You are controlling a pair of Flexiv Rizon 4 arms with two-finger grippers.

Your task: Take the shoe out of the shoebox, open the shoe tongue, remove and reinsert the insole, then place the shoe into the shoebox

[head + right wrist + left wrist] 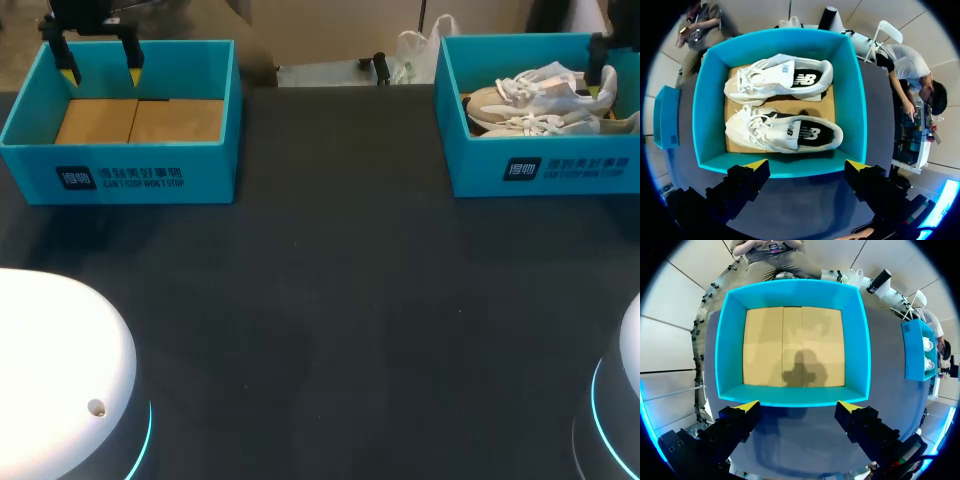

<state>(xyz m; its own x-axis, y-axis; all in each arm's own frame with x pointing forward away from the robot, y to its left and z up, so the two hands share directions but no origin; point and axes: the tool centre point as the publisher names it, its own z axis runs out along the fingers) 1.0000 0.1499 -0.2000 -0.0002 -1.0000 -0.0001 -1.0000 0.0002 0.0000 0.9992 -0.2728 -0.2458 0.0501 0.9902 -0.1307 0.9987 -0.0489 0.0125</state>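
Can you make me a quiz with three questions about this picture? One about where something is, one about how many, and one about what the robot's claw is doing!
1. Where are the shoes?
A. In the right blue box
B. In the left blue box
C. On the table between the boxes

2. How many shoes are there?
A. One
B. Two
C. Three

3. What is the right gripper doing?
A. Squeezing a shoe
B. Open, holding nothing
C. Gripping the box wall

Answers:
1 A: the right wrist view shows them lying on that box's floor.
2 B: two white shoes lie side by side.
3 B: its yellow tips stand wide apart, clear of the shoes.
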